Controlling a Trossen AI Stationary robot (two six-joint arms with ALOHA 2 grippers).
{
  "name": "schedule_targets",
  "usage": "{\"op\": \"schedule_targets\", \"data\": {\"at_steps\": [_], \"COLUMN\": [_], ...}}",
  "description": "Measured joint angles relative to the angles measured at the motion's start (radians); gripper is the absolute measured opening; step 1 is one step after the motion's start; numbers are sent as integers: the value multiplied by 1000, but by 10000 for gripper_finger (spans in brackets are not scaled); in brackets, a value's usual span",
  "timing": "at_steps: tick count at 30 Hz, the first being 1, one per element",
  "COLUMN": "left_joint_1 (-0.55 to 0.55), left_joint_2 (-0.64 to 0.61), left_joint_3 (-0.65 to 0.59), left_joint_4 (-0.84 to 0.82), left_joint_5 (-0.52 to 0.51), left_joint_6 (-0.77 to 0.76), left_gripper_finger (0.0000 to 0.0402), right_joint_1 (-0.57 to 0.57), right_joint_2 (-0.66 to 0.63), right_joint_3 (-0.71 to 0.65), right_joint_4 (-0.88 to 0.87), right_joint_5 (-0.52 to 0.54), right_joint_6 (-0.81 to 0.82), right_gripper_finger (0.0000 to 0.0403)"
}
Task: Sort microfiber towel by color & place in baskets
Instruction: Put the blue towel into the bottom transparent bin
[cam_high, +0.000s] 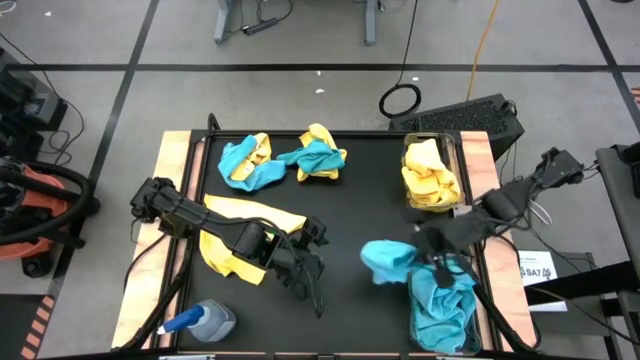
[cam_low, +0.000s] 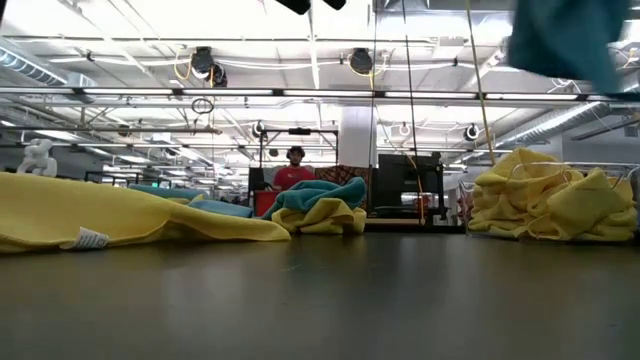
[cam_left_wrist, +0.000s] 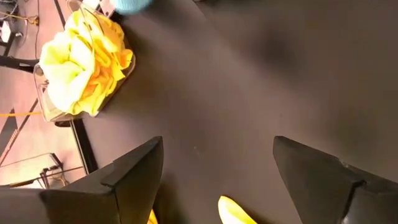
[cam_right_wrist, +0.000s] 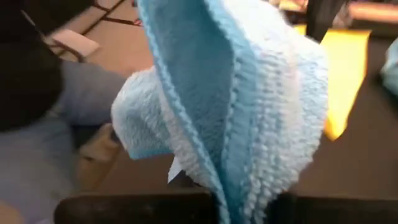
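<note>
**Right tool carrying teal towel toward bin; left tool spread wide over surface**

Going L to R in high view: spray bottle (cam_high: 205, 320) is lying at near-left corner. A yellow towel (cam_high: 240, 232) is lying flat beside the left tool (cam_high: 312, 268), whose fingers are standing wide apart w/ nothing between them. Two mixed teal/yellow heaps (cam_high: 285, 160) are sitting at far edge. The right tool (cam_high: 430, 252) is pinching a teal towel (cam_high: 388, 260), hanging next to the teal-filled basket (cam_high: 440, 315); yellow-filled basket (cam_high: 432, 175) is sitting beyond. Towels are looking light, soft, floppy: prob best pinched at a raised fold. Tangled heaps may be lifting together. A person is showing in background.
</note>
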Motion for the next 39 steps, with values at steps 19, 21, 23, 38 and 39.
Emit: {"op": "schedule_targets", "data": {"at_steps": [19,21,23,38,39], "left_joint_1": [86,96,104,137,137], "left_joint_2": [1,1,1,24,29], "left_joint_3": [-7,-8,-8,-8,-8], "left_joint_4": [3,5,8,35,31], "left_joint_5": [23,42,52,122,128], "left_joint_6": [-46,-53,-60,-69,-67], "left_gripper_finger": [309,309,309,309,309], "right_joint_1": [312,337,359,445,452], "right_joint_2": [-37,-16,11,299,315], "right_joint_3": [0,0,0,-1,-8], "right_joint_4": [-441,-463,-473,-518,-517], "right_joint_5": [-37,-26,-23,-45,-48], "right_joint_6": [592,627,644,739,749], "right_gripper_finger": [0,0,0,0,0]}}
